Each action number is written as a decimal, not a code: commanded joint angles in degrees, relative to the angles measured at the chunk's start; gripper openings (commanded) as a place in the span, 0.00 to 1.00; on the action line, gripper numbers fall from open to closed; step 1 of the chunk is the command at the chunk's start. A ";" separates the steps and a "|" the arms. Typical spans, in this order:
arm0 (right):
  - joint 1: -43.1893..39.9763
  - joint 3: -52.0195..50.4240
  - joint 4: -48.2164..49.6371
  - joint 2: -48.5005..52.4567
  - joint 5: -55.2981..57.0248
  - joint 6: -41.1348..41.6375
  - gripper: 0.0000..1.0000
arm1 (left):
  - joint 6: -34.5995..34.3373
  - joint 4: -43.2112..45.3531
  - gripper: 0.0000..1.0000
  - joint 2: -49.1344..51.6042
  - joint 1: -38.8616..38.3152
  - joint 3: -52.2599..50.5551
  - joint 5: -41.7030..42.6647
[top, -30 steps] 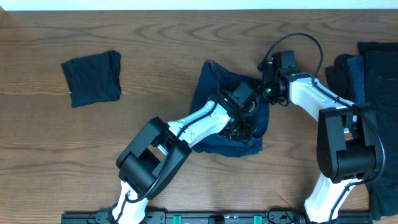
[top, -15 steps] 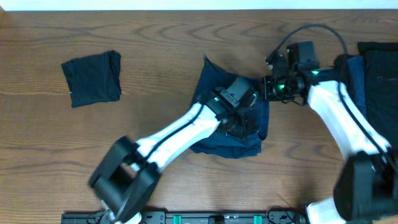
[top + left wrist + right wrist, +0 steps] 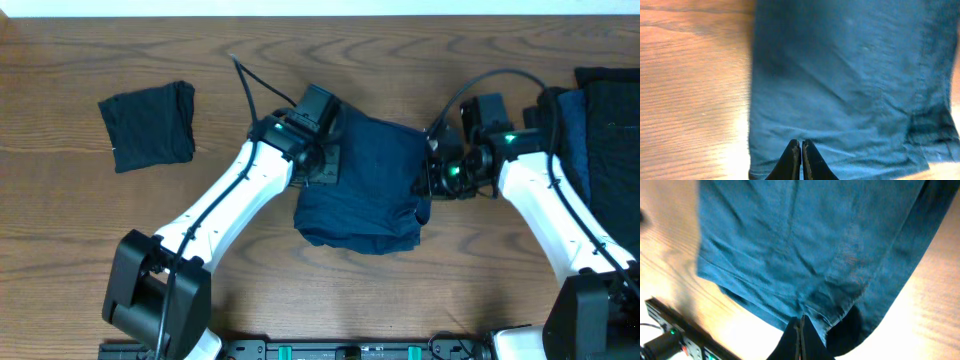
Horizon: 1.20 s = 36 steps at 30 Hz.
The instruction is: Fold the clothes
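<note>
A navy blue garment (image 3: 365, 190) lies mid-table, its upper part smooth and its lower edge bunched. My left gripper (image 3: 327, 168) sits at the garment's upper left edge. In the left wrist view the left gripper (image 3: 801, 145) is shut, its tips above the blue cloth (image 3: 850, 75). At the garment's right edge, my right gripper (image 3: 431, 178) is shut. In the right wrist view the cloth (image 3: 790, 230) lies loose below the right gripper (image 3: 800, 320). A folded black garment (image 3: 148, 125) rests at the upper left.
A heap of dark clothes (image 3: 600, 110) lies along the table's right edge, close behind the right arm. The wooden table (image 3: 240, 60) shows around the garments. A black rail (image 3: 350, 350) runs along the front edge.
My left gripper has travelled left from the garment's middle to its left edge. The navy cloth has spread out flatter and wider. The right gripper has risen at the right edge.
</note>
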 commanded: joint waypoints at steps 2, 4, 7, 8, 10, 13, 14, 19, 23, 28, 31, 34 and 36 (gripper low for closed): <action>0.55 -6.95 3.93 0.57 -1.55 -0.46 0.01 | -0.50 0.52 0.06 2.38 1.07 0.20 -0.90; 0.55 -10.05 6.25 0.57 -1.90 -0.22 0.01 | -0.48 0.98 0.06 3.67 1.05 0.20 -0.90; 0.52 -14.14 8.15 0.57 -1.81 1.33 0.01 | -0.50 1.25 0.06 6.45 0.94 0.20 -0.87; 0.52 -15.34 8.81 0.57 -1.79 1.79 0.01 | -0.50 1.25 0.06 7.54 0.94 0.20 -0.90; 0.52 -17.64 10.64 0.57 -1.07 2.97 0.01 | -0.50 1.42 0.06 9.62 0.96 0.20 -0.87; 0.48 -20.44 13.64 0.57 1.36 5.79 0.01 | -0.50 2.36 0.06 13.53 0.96 0.20 -0.87; 0.48 -21.16 14.40 0.57 2.08 6.60 0.01 | -0.52 2.64 0.06 14.60 0.96 0.17 -0.87; 0.48 -23.08 16.24 0.57 4.74 8.66 0.01 | -0.48 3.43 0.06 16.13 0.90 0.26 -0.87; 0.50 -23.15 16.61 0.57 5.05 8.63 0.01 | 1.09 3.50 0.06 12.28 0.90 0.87 -0.90; 0.50 -23.15 16.76 0.57 5.05 8.59 0.01 | 1.16 1.95 0.06 2.71 0.90 1.18 -0.87; 0.50 -23.15 17.09 0.57 5.05 8.59 0.02 | -1.33 -1.51 0.06 -2.58 0.96 1.18 -0.90; 0.50 -23.15 17.33 0.57 5.05 8.59 0.04 | -3.04 -5.60 0.06 -3.34 0.96 1.16 -0.74; 0.50 -23.15 17.33 0.57 5.05 8.59 0.04 | -3.17 -7.56 0.06 -2.69 0.96 0.57 -0.07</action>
